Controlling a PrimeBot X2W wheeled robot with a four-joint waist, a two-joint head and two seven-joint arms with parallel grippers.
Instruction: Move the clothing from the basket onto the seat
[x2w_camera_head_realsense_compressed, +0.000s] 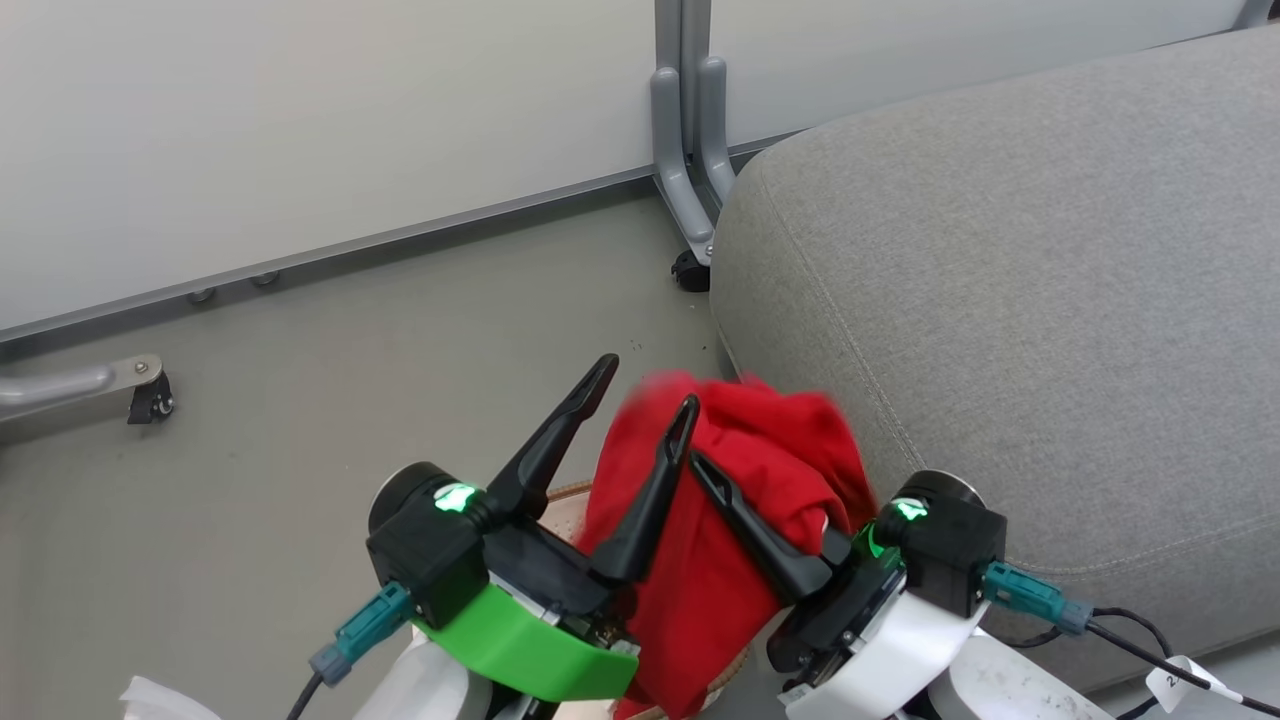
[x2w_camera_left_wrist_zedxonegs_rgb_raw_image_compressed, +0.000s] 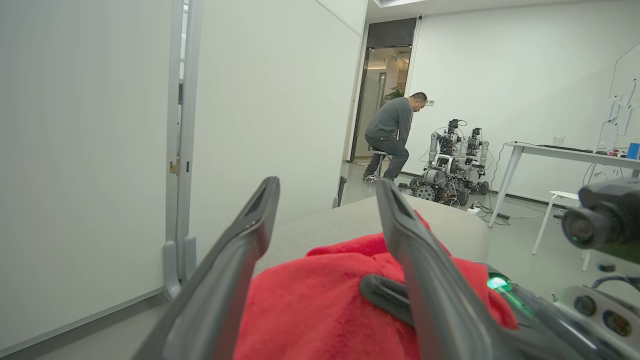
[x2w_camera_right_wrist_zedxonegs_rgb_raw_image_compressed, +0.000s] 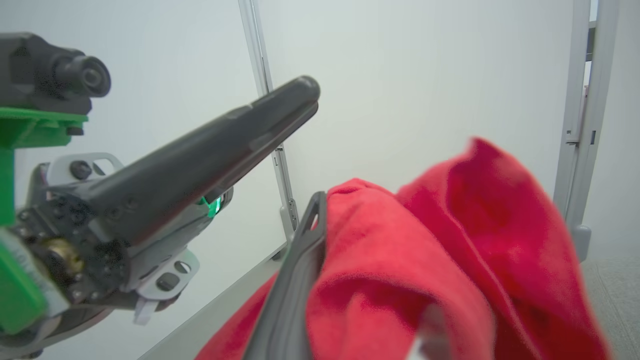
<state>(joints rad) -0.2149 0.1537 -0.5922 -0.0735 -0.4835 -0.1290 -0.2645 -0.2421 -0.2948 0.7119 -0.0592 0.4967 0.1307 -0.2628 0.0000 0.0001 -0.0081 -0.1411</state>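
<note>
In the head view, the red clothing (x2w_camera_head_realsense_compressed: 745, 450) stands bunched at 6 o'clock above the basket (x2w_camera_head_realsense_compressed: 560, 492). A bit of the basket's brown rim shows at the cloth's 8 o'clock edge. The grey seat (x2w_camera_head_realsense_compressed: 1000, 300) fills the picture from 1 to 4 o'clock, its front edge just beside the cloth. The left tool (x2w_camera_head_realsense_compressed: 645, 388), at 7 o'clock, is spread wide, with one finger lying in front of the cloth. The right tool (x2w_camera_head_realsense_compressed: 725, 485), at 5 o'clock, pinches the clothing; one finger shows and the other is buried in the folds. In the left wrist view, the spread fingers frame the red heap at 6 o'clock with the seat beyond it, and a person (x2w_camera_left_wrist_zedxonegs_rgb_raw_image_compressed: 392, 130) sits at 1 o'clock. In the right wrist view, the cloth drapes from 6 to 4 o'clock beside one dark finger, with the left tool at 9 o'clock.
</note>
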